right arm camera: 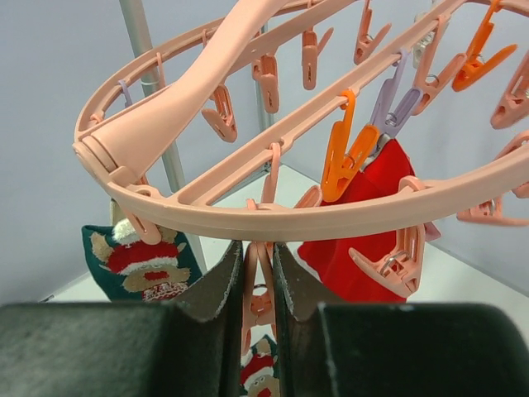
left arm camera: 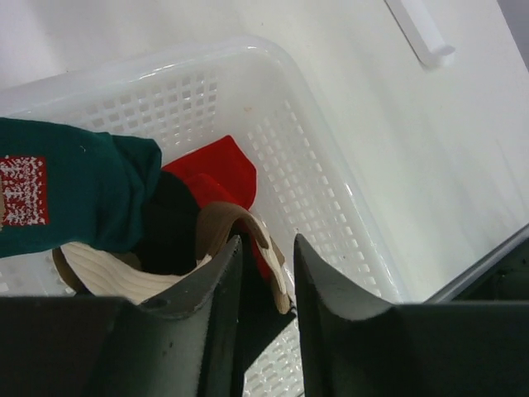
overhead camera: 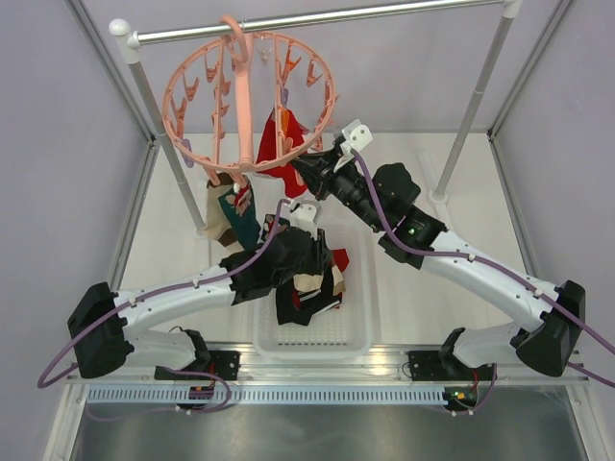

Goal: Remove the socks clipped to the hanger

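Reaching up to the hanger (overhead camera: 237, 106) on the rail (overhead camera: 384, 16) with the right gripper (right arm camera: 258, 252), jaws pinched on a dangling clip (right arm camera: 256, 275), red sock (right arm camera: 335, 260) pegged just beside. Hovering over the white basket (left arm camera: 207, 91) with the left gripper (left arm camera: 266, 244), jaws apart, loose socks (left arm camera: 219, 169) heaped right below.

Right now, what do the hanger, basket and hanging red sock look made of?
Hanger: salmon plastic, smooth moulded look with a soft sheen.
Basket: glossy, slightly translucent white plastic with perforated walls.
Hanging red sock: soft fabric, probably knit; it drapes and folds limply.
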Tool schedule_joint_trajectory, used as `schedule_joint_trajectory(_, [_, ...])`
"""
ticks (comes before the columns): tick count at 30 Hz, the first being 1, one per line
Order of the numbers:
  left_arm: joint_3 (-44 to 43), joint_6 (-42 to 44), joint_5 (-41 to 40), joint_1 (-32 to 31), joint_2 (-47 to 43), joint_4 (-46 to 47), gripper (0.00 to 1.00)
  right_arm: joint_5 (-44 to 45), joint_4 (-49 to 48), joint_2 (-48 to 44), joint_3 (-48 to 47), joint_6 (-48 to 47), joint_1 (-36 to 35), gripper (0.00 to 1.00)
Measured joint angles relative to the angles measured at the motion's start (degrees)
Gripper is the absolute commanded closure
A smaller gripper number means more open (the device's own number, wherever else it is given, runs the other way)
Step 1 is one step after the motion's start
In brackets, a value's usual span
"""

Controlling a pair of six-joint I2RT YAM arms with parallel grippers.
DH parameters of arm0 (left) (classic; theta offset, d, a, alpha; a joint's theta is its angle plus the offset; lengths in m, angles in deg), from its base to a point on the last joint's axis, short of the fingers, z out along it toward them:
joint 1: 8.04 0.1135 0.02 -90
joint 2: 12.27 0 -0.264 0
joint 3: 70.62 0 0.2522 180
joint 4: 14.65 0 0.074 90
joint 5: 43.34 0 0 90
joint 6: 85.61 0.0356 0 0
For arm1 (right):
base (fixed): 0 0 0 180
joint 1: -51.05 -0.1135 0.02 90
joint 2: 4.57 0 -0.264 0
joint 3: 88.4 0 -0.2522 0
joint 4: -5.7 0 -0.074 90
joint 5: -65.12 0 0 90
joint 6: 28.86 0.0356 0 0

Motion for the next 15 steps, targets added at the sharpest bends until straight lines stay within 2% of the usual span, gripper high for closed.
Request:
schedule_joint_trajectory(5, [1.49,0.83,1.66,-0.09,-5.57,0.04,0.51,1.99,1.31,0.0,-0.98,-0.28,-0.02,0.89])
schedule_joint_trajectory(15, [2.43,2.43,3.93,-0.11,-17.7,-0.61,0.48,3.06,5.18,0.35,-3.76,1.27,2.6,0.88])
